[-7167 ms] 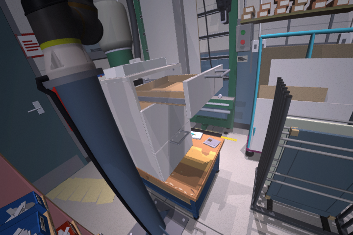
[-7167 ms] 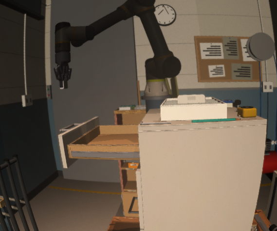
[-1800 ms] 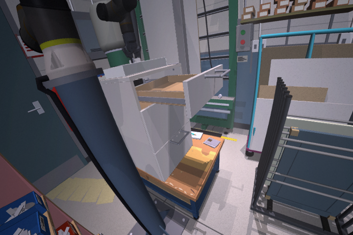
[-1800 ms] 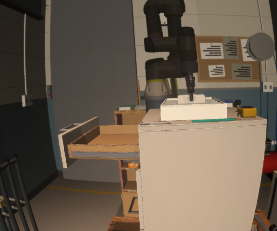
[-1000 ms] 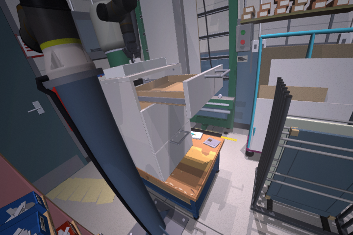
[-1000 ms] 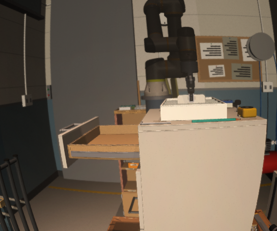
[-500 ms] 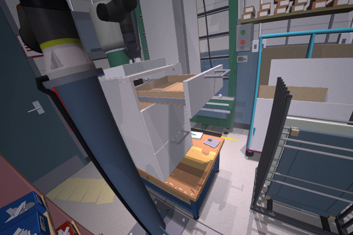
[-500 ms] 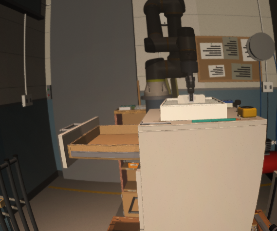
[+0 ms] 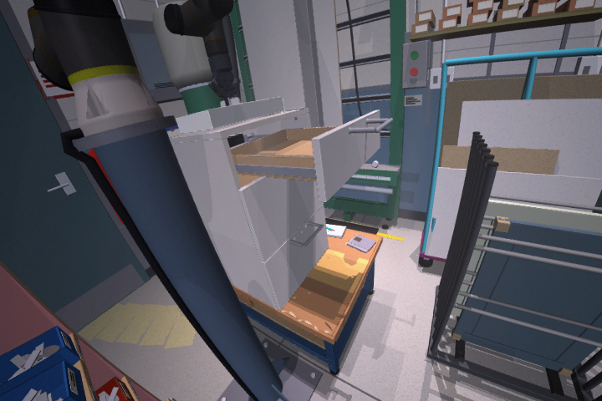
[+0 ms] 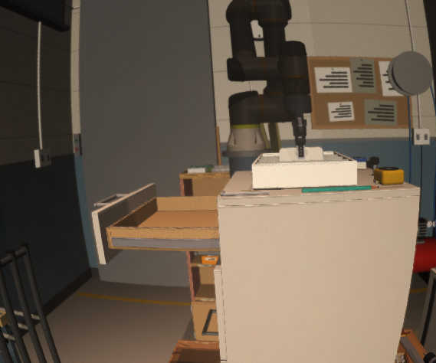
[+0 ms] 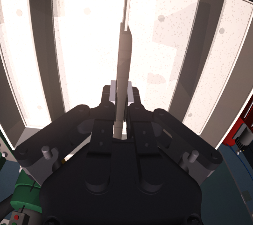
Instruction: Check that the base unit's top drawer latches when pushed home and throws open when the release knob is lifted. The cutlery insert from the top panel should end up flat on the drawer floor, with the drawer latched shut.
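Note:
The white cutlery insert (image 10: 304,170) sits on the base unit's top panel, and my gripper (image 10: 300,153) reaches straight down into it, clamped on its raised middle tab (image 11: 123,83). Long compartments (image 11: 85,47) run on either side of that tab. The top drawer (image 10: 159,220) of the white base unit (image 10: 315,269) stands pulled far out to the left, its brown floor (image 9: 283,149) bare. Its front panel (image 9: 347,153) carries a bar handle (image 9: 370,125). In the side camera my own arm hides only part of the insert.
A yellow tape measure (image 10: 388,175) and a green pencil (image 10: 337,188) lie on the top panel beside the insert. The unit stands on a wooden workbench (image 9: 330,288). A black rack of panels (image 9: 524,265) and a blue-framed board cart (image 9: 501,156) stand beyond the open drawer.

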You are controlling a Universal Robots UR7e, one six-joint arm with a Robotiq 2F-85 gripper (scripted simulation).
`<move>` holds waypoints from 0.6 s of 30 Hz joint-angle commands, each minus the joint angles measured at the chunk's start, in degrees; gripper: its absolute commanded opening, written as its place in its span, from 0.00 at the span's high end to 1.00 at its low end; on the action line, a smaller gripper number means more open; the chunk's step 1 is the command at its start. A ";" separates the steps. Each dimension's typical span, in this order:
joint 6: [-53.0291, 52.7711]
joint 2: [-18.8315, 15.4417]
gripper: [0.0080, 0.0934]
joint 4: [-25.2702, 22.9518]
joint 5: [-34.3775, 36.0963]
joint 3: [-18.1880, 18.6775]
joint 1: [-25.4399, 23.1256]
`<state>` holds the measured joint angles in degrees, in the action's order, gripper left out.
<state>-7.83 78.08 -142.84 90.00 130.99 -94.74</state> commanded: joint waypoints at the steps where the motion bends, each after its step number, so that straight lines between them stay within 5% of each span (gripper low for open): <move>1: 0.00 0.19 1.00 0.06 0.00 -0.09 0.00; 18: 0.00 3.35 1.00 4.39 0.00 -1.30 0.00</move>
<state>-7.83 81.39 -138.34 90.00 129.73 -94.74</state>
